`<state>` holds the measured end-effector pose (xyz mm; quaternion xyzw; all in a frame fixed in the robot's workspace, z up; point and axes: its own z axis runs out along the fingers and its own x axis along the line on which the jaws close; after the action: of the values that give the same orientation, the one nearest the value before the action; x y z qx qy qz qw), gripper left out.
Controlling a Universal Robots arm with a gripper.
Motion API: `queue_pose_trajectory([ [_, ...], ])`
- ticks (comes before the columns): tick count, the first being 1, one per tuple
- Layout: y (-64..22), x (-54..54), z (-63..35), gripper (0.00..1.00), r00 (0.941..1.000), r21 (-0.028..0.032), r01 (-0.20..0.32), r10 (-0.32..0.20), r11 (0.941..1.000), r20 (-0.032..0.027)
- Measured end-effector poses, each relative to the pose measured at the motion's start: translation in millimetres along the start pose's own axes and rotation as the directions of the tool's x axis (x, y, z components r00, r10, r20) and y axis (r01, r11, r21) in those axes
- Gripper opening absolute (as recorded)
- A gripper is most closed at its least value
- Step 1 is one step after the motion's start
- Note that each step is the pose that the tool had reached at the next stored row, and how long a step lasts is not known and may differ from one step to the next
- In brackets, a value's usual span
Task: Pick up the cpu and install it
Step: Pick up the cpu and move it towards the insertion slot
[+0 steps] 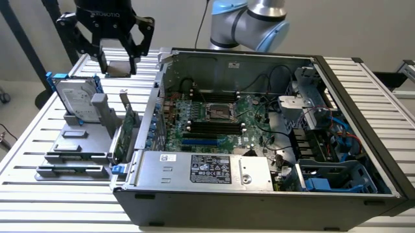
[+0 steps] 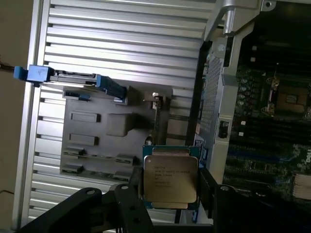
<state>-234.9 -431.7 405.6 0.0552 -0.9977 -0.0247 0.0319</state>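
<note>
One small flat square silvery-grey cpu (image 2: 170, 177) is clamped between the fingers of my black hand (image 1: 118, 64), above the slatted metal tabletop (image 1: 26, 145), at the exterior view's far left of the open grey computer case (image 1: 259, 208).

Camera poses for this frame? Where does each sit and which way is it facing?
Exterior view: raised, off the arm, angled down onto the open computer case; arm and gripper show.
Wrist view: on the wrist, looks down past the fingers onto the parts holder.
Shared: the gripped cpu, parts holder, CPU socket.
</note>
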Motion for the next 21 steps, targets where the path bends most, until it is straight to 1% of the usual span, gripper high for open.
queue_pose_trajectory([
  [5, -0.9, -23.0, 0.8, 0.55, 1.0, 0.0001, 0.0, 0.0, 1.0, 0.0],
  [9, 0.2, -41.6, 4.3, 0.55, 1.0, 0.0012, 0.0, 0.0, 1.0, -0.0002],
  [15, 4.9, -70.4, 12.8, 0.55, 1.0, 0.0037, 0.0, 0.0, 1.0, -0.0005],
  [21, 12.0, -99.1, 22.1, 0.55, 1.0, 0.0055, 0.0, 0.0, 1.0, -0.0007],
])
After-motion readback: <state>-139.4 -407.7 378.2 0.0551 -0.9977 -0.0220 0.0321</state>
